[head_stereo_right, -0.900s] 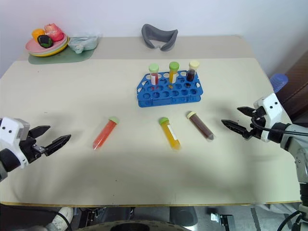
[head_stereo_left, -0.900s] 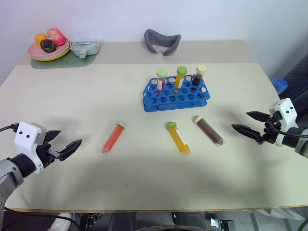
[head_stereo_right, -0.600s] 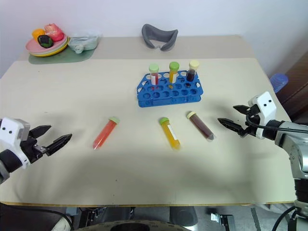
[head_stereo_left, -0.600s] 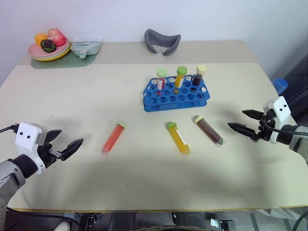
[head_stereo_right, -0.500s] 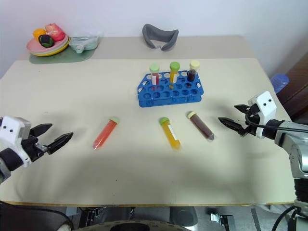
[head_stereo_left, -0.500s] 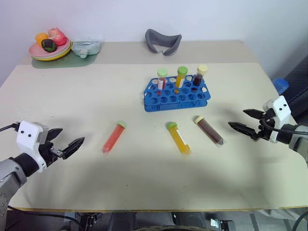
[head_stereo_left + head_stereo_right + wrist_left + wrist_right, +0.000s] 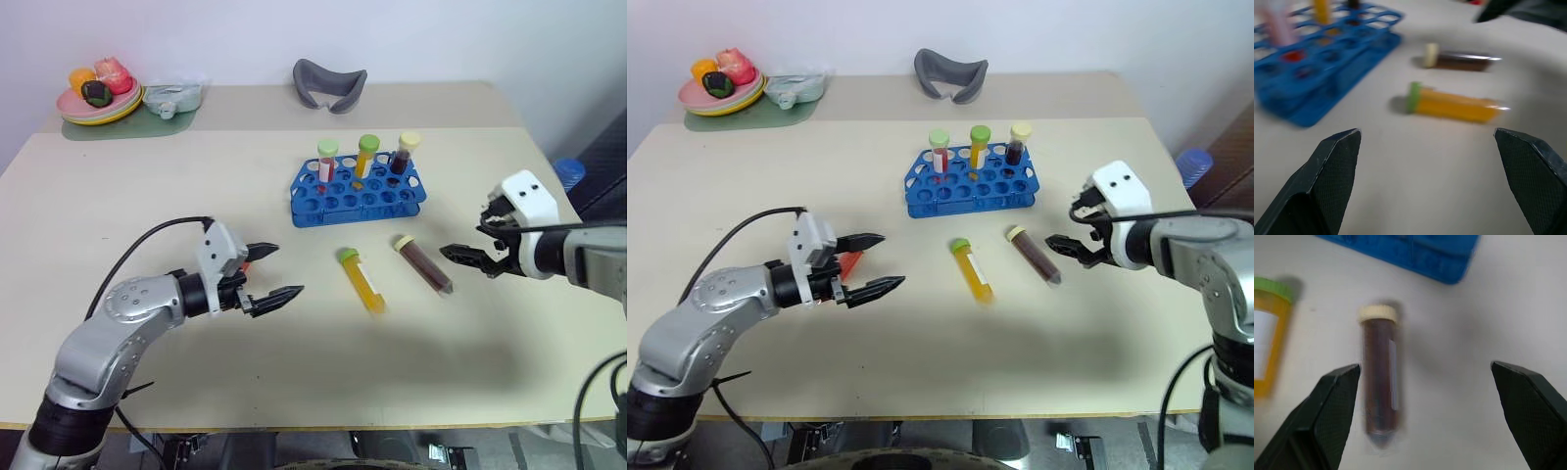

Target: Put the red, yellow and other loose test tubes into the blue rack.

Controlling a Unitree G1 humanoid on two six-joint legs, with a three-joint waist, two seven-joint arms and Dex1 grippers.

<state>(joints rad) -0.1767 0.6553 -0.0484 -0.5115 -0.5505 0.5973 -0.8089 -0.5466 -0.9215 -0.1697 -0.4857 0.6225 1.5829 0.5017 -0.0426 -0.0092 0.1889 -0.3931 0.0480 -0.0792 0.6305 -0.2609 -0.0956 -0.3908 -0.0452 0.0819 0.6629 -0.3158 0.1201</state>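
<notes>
Beige counter stretches wide under everything, with plenty of bare surface along the near edge and out toward the left side. The blue rack sits around the middle, a little toward the far side, and three capped tubes already stand upright in its back row.

Two loose tubes lie flat just in front of the rack: the yellow tube with its green cap pointing toward the rack, and the brown tube with a cream cap a short way to its right. They lie apart, not touching. The red tube is mostly hidden behind the left claw; from the right eye view just a sliver of it peeks out between the fingers.

That left claw is spread wide and holds nothing, sitting low over the counter left of the yellow tube. The right claw is also spread and empty, hovering close to the brown tube's far end, on its right.

At the far left corner sit a plate of fruit on a green mat and a pale green thing beside it; a grey curved piece lies behind the rack.
</notes>
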